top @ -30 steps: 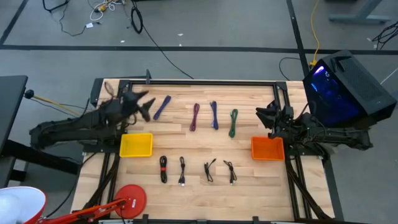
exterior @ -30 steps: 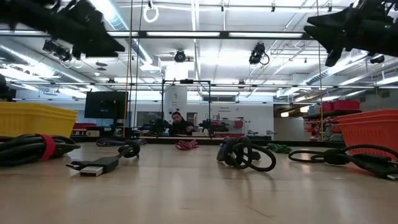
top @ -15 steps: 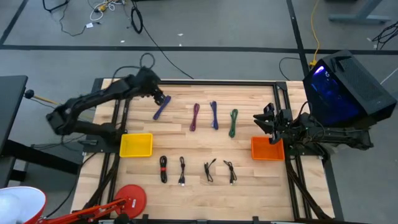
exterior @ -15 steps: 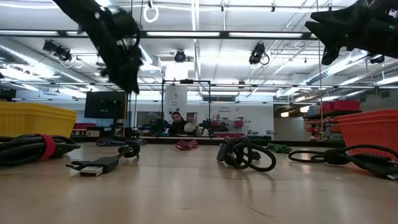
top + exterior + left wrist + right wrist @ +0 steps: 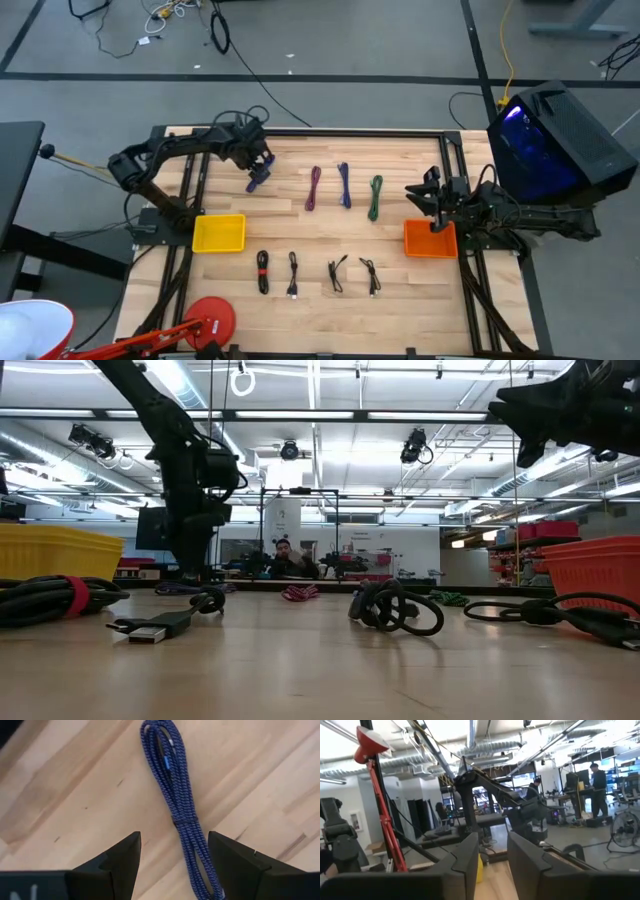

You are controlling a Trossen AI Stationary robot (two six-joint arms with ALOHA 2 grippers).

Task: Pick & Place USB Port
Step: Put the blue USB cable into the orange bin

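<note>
A bundled blue-violet USB cable (image 5: 258,175) lies flat on the wooden table at the far left. My left gripper (image 5: 257,163) points down over it, open. In the left wrist view its fingers (image 5: 122,857) stand on either side of the cable (image 5: 175,800), apart from it. In the low view that arm (image 5: 195,490) comes down close to the tabletop. My right gripper (image 5: 424,190) hovers above the far edge of the orange bin (image 5: 430,241), pointing roughly level. It is open (image 5: 493,855) with nothing between the fingers.
A purple (image 5: 314,187), a blue (image 5: 344,184) and a green (image 5: 375,197) bundle lie in the far row. Several black cables (image 5: 293,274) lie in the near row. A yellow bin (image 5: 218,233) stands at the left. A red lamp (image 5: 208,320) sits at the near left corner.
My left gripper has swung from beside the yellow bin toward the blue-violet cable. It has tipped from nearly level to pointing down and has sunk close to the table, so its fingers now stand on either side of the bundle.
</note>
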